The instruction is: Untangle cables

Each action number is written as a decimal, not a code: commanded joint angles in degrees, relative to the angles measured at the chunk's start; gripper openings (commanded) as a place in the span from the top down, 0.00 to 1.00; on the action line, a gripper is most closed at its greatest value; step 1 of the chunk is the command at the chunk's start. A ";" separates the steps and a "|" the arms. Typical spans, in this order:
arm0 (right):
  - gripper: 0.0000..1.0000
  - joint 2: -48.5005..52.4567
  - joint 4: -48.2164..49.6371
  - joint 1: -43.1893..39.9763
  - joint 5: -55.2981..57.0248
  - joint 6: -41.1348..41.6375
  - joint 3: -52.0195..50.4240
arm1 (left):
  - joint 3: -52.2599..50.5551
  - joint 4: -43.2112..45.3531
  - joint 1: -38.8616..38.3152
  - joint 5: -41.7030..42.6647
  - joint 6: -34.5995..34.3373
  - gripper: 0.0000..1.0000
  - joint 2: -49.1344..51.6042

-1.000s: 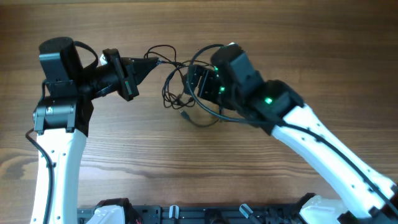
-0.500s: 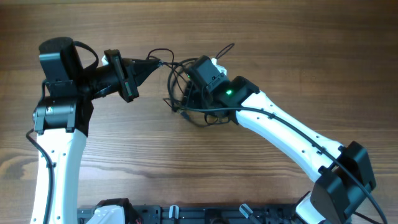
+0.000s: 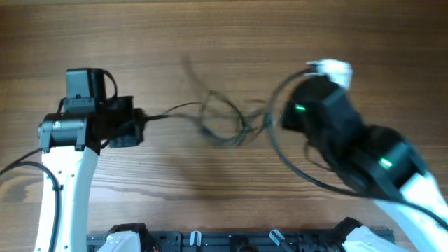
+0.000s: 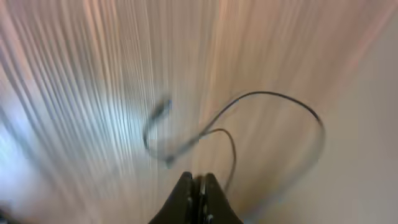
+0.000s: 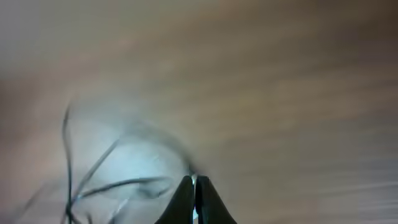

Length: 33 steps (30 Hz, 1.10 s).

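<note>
Cables point(image 3: 224, 124): a loose knot of thin black cords over the middle of the table point(image 3: 210, 42), strung between the two arms.
Handling: judged light and springy, with some stiffness of their own. They are smooth enough to slide through a pinch, and loops are likely to tighten if pulled hard.
Where to hold: best on a single strand outside the knot or just behind a plug, not on the crossing loops.
Left gripper point(image 4: 199, 185): jaws closed tight, pinching one strand that runs out to the knot.
Right gripper point(image 5: 194, 185): jaws closed tight. A blurred strand reaches their tips, so they appear to hold it.
Hard to make out: motion blur smears the right arm and the knot, so the crossings cannot be traced. No plugs can be picked out for sure. Whether the cords touch the table or hang above it cannot be told.
</note>
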 commanded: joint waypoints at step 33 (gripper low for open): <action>0.47 25.09 23.10 4.04 -42.75 -8.31 -1.03 | 1.40 46.23 0.81 40.57 -4.33 0.96 -8.20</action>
